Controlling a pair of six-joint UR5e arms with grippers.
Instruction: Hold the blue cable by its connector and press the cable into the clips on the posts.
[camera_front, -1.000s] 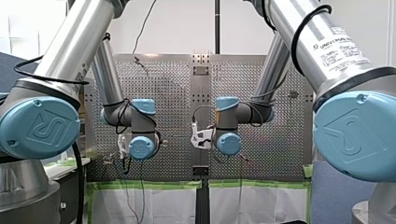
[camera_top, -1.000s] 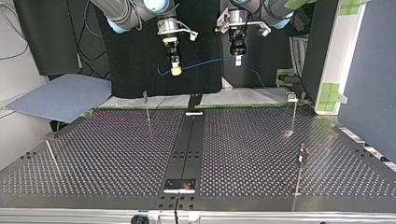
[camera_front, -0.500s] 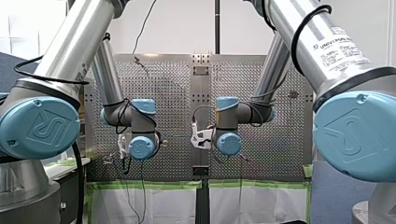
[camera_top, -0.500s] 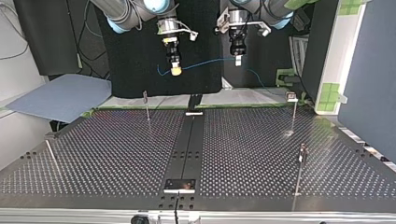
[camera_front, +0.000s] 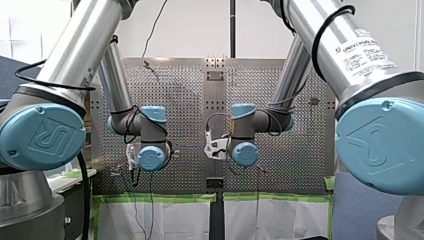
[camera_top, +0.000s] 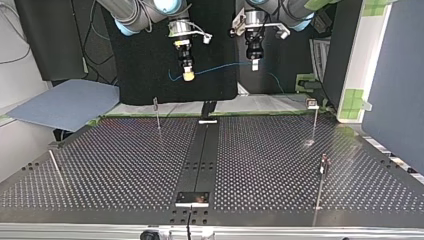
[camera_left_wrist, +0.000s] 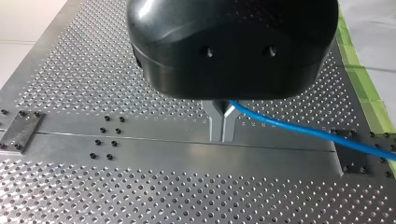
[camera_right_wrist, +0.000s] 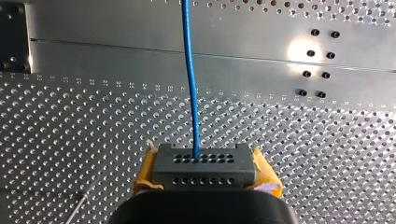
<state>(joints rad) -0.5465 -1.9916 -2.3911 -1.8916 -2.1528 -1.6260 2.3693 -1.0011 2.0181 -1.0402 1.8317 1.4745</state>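
Note:
The blue cable (camera_top: 220, 67) hangs in the air between both grippers, high above the perforated table's far edge. My right gripper (camera_right_wrist: 204, 158), with yellow pads (camera_right_wrist: 145, 169), is shut on the cable's dark grey connector (camera_right_wrist: 204, 167); the blue cable (camera_right_wrist: 189, 70) runs straight ahead from it. My left gripper (camera_left_wrist: 222, 135) has its metal fingers pressed together on the blue cable (camera_left_wrist: 303, 130), which leads off to one side. At the top view's left is my right gripper (camera_top: 188, 76), with my left gripper (camera_top: 254, 65) to its right. In the front view the wrist joints hide both grippers.
Thin posts with clips stand on the table (camera_top: 125, 165): one at the far left (camera_top: 156, 107), one at the far right (camera_top: 313, 107), one nearer at the right (camera_top: 323, 167). Another post stands at the near left. A dark rail (camera_top: 200, 155) runs down the middle.

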